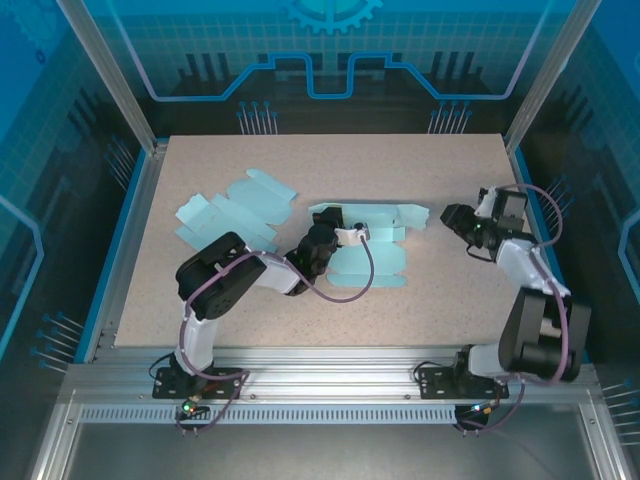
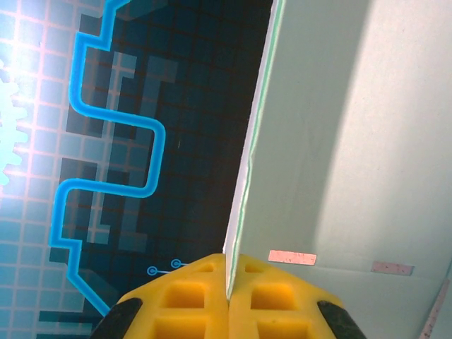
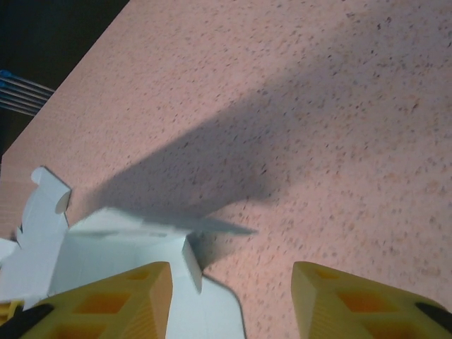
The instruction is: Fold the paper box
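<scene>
Your left hand (image 2: 227, 272) is clamped shut on the thin edge of a flap (image 2: 339, 141). The paper is pinched right between the two yellow fingers, and the flap rises upright from the grip. That flap belongs to the box (image 1: 392, 270), which lies mid-table as a pale blue sheet. Most of it is flat, with the left hand reaching in over its far-left part.

Your right hand (image 3: 232, 282) is open, fingers wide apart and holding nothing. It hangs off the box's right end, near it but not touching. From its wrist camera, a raised corner of the box sits just beside its left finger, and bare table (image 3: 339, 106) lies under the rest of the gap.

This looks like light, thin card, so treat it gently. It should be stiff across a panel and willing to bend only along its creases. It will probably crumple if you squeeze hard, and with so little weight it is likely to skate on the table if pushed from one side. I'd take hold at a flap edge close to a crease and brace the far side with the other hand.

A spare sheet (image 1: 225, 212) lies flat, well off to the left.
</scene>
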Controlling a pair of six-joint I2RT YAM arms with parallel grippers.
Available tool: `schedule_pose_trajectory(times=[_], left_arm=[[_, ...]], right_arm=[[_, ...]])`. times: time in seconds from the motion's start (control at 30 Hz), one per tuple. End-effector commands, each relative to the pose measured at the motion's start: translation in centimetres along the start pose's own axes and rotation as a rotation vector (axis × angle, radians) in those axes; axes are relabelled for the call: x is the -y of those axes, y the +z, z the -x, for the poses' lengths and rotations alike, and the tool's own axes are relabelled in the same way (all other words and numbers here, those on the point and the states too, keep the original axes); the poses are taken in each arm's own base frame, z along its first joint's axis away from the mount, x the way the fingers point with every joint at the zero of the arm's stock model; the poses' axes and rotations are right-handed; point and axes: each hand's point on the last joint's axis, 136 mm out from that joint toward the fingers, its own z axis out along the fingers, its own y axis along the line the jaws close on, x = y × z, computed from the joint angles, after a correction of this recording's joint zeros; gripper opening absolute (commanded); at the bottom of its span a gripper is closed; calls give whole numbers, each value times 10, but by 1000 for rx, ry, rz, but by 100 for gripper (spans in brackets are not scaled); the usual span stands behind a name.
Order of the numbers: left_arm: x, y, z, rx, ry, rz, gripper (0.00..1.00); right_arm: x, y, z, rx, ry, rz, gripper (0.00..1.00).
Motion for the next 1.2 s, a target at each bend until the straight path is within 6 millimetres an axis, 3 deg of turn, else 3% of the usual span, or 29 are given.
schedule_pose_trajectory(times=[0.0, 0.2, 0.37, 0.47, 0.6, 0.8, 1.17], left_arm=[[2, -3, 3, 27, 7, 21, 0], [7, -2, 3, 28, 11, 12, 0], [14, 0, 1, 22, 29, 2, 0], [15, 1, -1, 17, 27, 10, 0], [17, 2, -5, 7, 32, 7, 0], [18, 5, -9, -4, 52, 11, 0], [18, 10, -13, -25, 65, 26, 0]], right_arm=[[-8, 20, 13, -71, 44, 82, 46], [-3, 70, 20, -165, 70, 114, 45], [-8, 110, 8, -249, 59, 139, 46], [-17, 121, -1, -270, 35, 162, 46], [-26, 119, -9, -265, 14, 181, 46], [-30, 96, -22, -235, -10, 189, 46], [-50, 77, -62, -238, -101, 177, 46]])
